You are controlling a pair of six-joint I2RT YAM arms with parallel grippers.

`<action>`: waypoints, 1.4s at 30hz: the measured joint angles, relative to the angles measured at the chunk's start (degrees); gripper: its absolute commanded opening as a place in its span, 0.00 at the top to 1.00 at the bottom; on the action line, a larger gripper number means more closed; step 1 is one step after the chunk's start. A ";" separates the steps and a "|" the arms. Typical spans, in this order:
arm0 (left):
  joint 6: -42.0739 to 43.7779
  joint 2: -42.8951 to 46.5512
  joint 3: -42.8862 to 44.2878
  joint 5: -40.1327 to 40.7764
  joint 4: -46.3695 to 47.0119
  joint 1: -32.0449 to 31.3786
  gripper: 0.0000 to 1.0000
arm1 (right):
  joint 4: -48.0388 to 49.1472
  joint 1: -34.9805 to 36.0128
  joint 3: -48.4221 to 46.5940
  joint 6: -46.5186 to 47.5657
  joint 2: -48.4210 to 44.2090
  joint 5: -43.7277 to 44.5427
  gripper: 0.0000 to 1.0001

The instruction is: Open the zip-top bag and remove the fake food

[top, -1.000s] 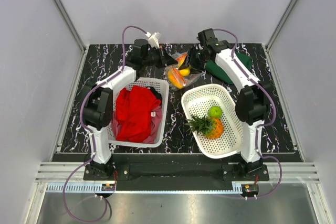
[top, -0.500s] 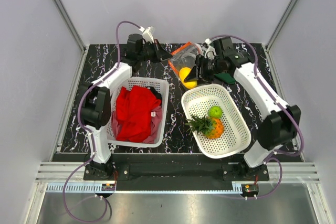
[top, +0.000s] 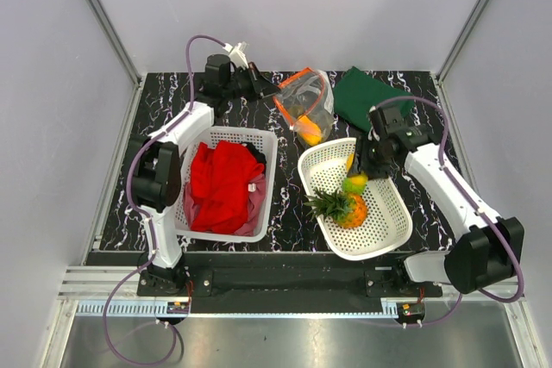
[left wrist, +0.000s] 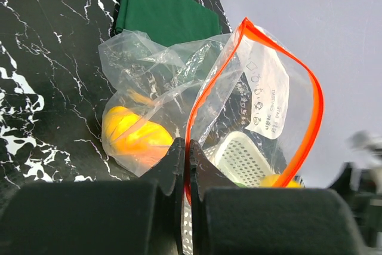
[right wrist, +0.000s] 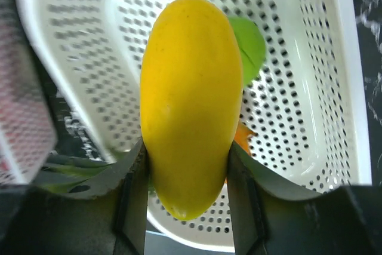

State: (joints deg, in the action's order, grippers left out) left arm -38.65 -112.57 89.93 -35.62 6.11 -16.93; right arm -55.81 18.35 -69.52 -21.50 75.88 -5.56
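Top view, with wrist views. Black marbled table (top: 287, 213) carries two white perforated baskets. The left basket (top: 259, 134), at 9 o'clock, holds a red cloth (top: 220, 183). The right basket (top: 392, 213) sits at 4 o'clock. A green cloth (top: 366, 92) lies flat at 1 o'clock. The bag (top: 306, 101), at 12 o'clock, has its red-orange mouth gaping. The left tool (left wrist: 185, 153) is closed tight on the zip strip at the mouth's 9 o'clock edge. The right tool (right wrist: 185, 165), jaws partly apart, clamps the yellow piece (right wrist: 190, 100) by its sides over the right basket's 12 o'clock end. The pineapple (top: 349, 210) lies inside that basket, leaves toward 9 o'clock. An orange piece (left wrist: 134, 138) sits in the bag's closed end. The green fruit (top: 352, 185) lies at the pineapple's 12 o'clock, just beside it.
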 measured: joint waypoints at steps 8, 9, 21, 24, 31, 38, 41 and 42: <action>-0.44 0.00 0.00 -0.31 -0.04 1.16 1.00 | -0.57 -0.79 7.52 -1.29 0.31 4.39 0.31; -0.44 0.00 0.00 -0.39 -0.02 1.22 1.00 | -0.63 -0.79 7.52 -1.33 0.31 4.66 0.26; -2.12 0.00 0.00 -1.46 1.07 1.27 1.00 | -2.32 -0.63 -11.47 1.42 2.97 2.95 0.24; -2.89 0.00 0.00 -1.57 1.84 1.27 1.00 | -0.81 0.57 -22.99 2.54 9.05 1.57 0.26; -3.43 0.02 -0.07 -1.66 3.02 1.25 1.00 | -0.13 6.93 -49.42 4.35 27.91 1.03 0.30; -3.50 0.15 -1.42 -1.64 4.09 1.03 1.00 | -4.46 11.56 -78.47 5.46 48.48 1.64 0.61; -3.65 0.24 -1.79 -1.64 4.13 1.03 1.00 | -5.35 11.69 -82.34 5.44 53.22 1.81 0.71; -3.67 0.33 -1.84 -1.64 4.17 1.03 1.00 | -5.51 11.67 -82.42 5.42 54.36 2.01 0.73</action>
State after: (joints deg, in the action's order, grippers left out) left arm -42.33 -112.25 88.09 -37.26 10.28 -15.90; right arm -61.32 30.02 -151.94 -16.08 130.23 -3.55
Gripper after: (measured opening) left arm 0.023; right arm 0.352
